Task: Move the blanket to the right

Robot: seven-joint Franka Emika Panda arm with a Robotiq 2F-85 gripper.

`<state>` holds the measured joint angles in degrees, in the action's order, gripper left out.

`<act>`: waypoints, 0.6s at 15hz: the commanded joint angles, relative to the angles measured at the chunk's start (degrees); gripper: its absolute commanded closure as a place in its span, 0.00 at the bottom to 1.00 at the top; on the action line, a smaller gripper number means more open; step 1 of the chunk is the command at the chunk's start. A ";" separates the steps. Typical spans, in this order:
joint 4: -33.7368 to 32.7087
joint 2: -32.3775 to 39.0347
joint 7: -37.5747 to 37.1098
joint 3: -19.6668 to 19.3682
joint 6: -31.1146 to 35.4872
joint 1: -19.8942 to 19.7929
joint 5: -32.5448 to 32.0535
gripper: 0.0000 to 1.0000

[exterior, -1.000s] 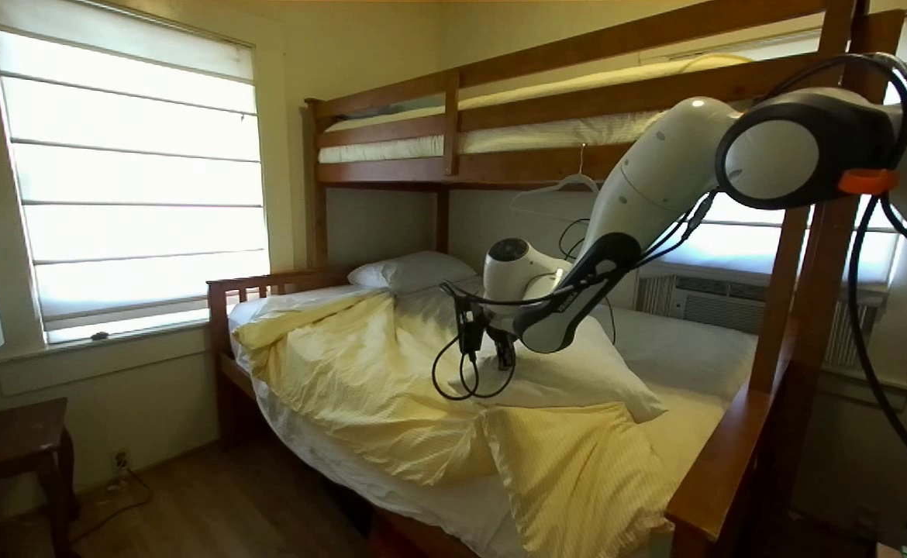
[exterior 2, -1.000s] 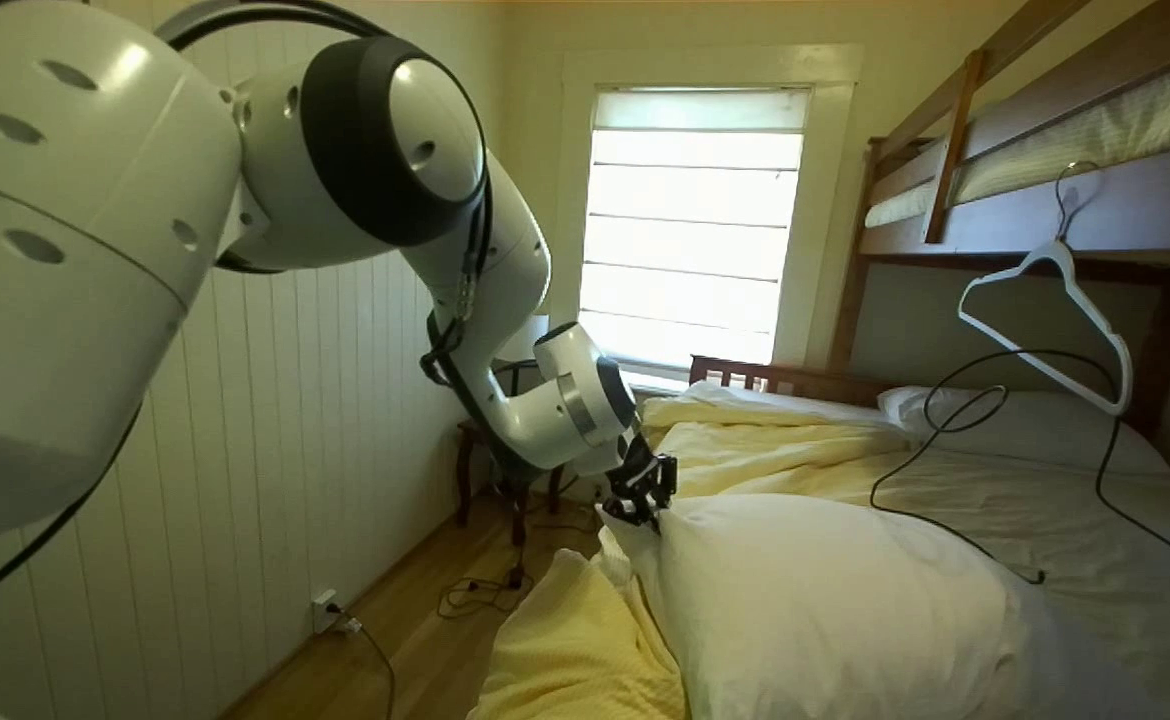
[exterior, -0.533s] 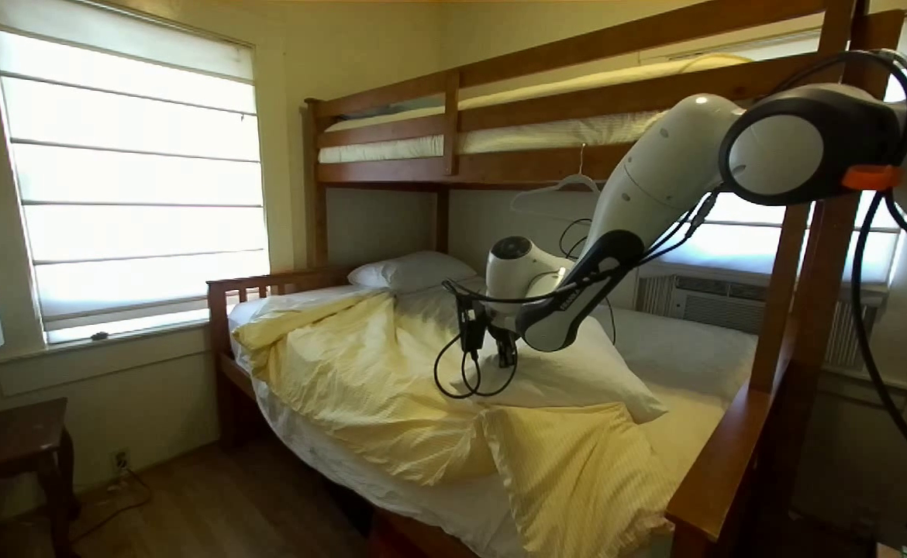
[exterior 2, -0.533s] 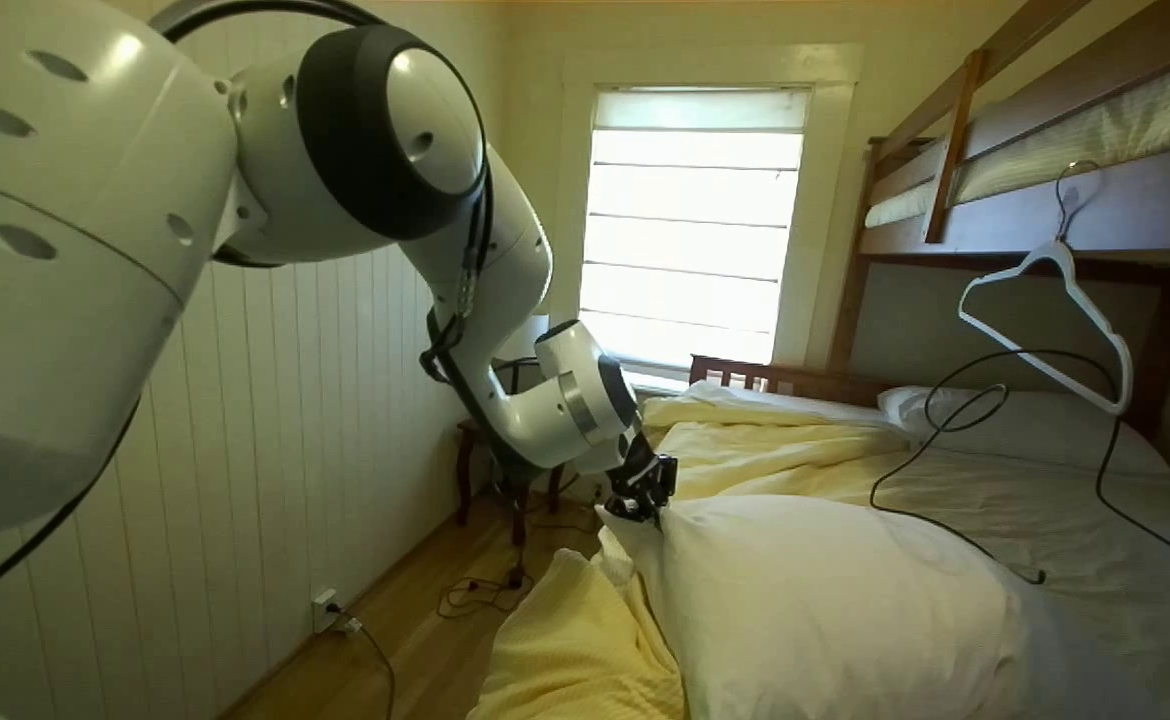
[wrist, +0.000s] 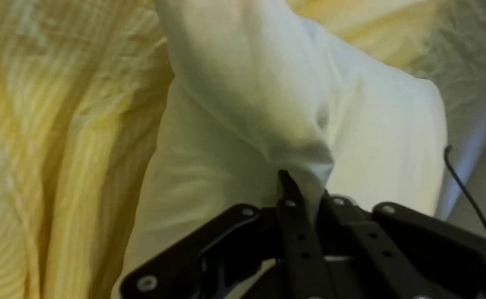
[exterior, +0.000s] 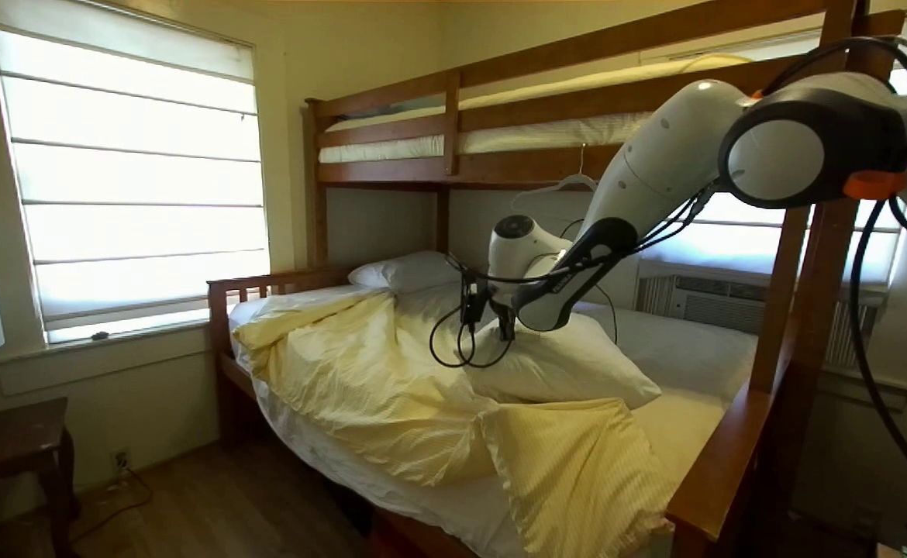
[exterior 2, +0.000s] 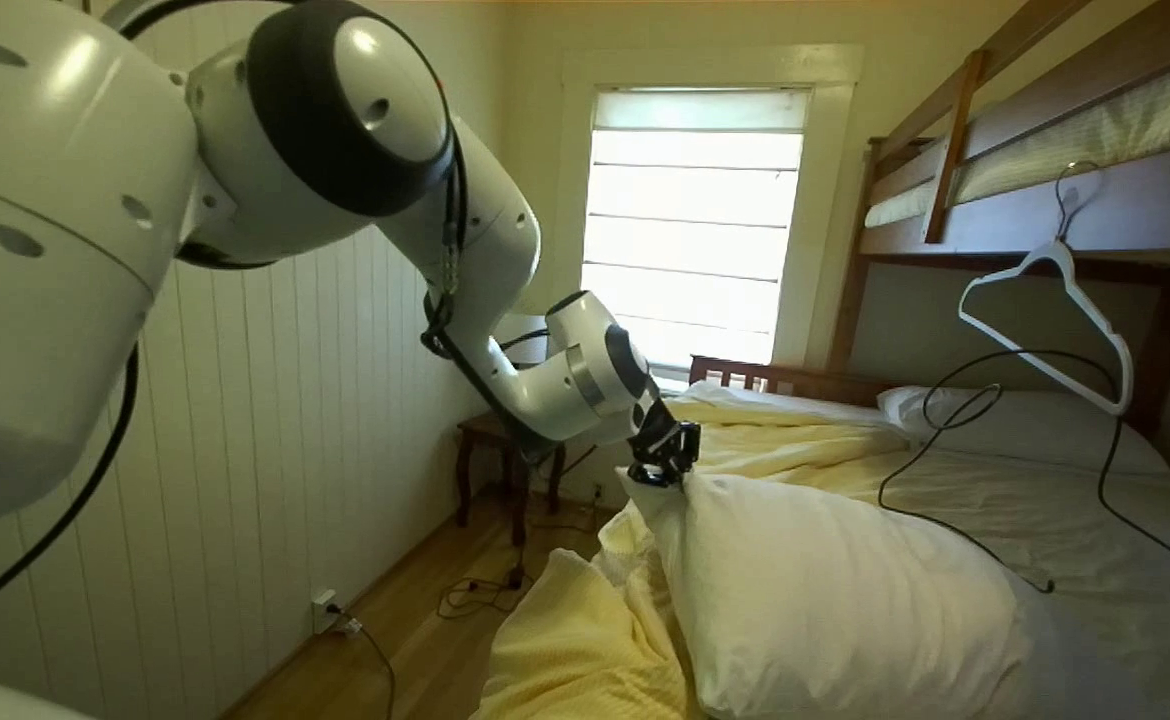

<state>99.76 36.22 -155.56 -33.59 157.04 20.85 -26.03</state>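
Robot pincer (wrist: 305, 187) pinching a fold of a plump white pillow (exterior: 570, 368), wrinkled pale yellow blanket (exterior: 360, 376) sprawled across the lower bunk (exterior: 713, 465), bunched beside the pillow toward the bunk's open edge

Pale yellow blanket (exterior: 353, 364), finely striped, rumpled, on bed (exterior: 721, 469).

A robot arm (exterior: 670, 155) arches over the bed (exterior: 721, 461), wrist (exterior: 509, 260) bent and gripper (wrist: 307, 187) pointing down inside the front edge, both fingers (wrist: 296, 232) pinched together on a fold of pillow (wrist: 259, 95), their inner faces hard to make out in the blurred wrist view.
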 commanded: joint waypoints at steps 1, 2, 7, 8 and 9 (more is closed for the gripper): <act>-7.62 0.03 -4.85 -6.97 -3.81 2.36 -0.34 0.98; -10.70 2.53 -0.17 -13.17 -4.73 6.05 6.83 0.98; -25.03 7.46 -2.43 -15.11 -18.99 0.41 9.83 0.98; -17.08 2.28 0.05 -12.62 -14.65 1.71 7.21 0.92; -18.98 3.23 0.05 -13.20 -16.53 1.16 8.04 0.92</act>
<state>80.67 39.51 -155.51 -46.81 140.43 21.98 -17.95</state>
